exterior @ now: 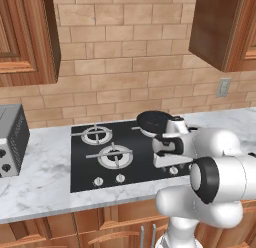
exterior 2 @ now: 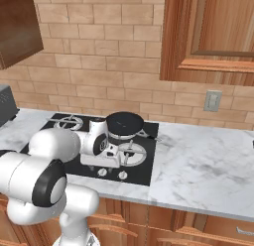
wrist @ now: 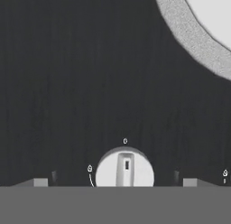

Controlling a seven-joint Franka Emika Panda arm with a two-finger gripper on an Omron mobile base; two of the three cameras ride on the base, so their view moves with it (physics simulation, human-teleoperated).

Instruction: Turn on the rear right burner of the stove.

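The stove (exterior: 80, 167) (exterior 2: 142, 166) is a glossy black cooktop set into the marble counter. A dark round pan (exterior: 152, 121) (exterior 2: 125, 123) sits over the rear right burner and hides most of it. My hand (exterior: 167, 151) (exterior 2: 100, 150) points down at the front row of white knobs. In the hand view, one white knob (wrist: 125, 170) with a raised bar lies between my spread finger tips, untouched. My gripper (wrist: 116, 183) is open. A burner's silver ring (wrist: 194, 35) shows at the upper right of that view.
The rear left burner (exterior: 96, 134) and the front left burner (exterior: 115, 156) are bare, with two knobs (exterior: 98, 181) in front of them. A grey toaster oven (exterior: 11, 139) stands at the counter's left. Wooden wall cabinets (exterior 2: 211, 34) hang above.
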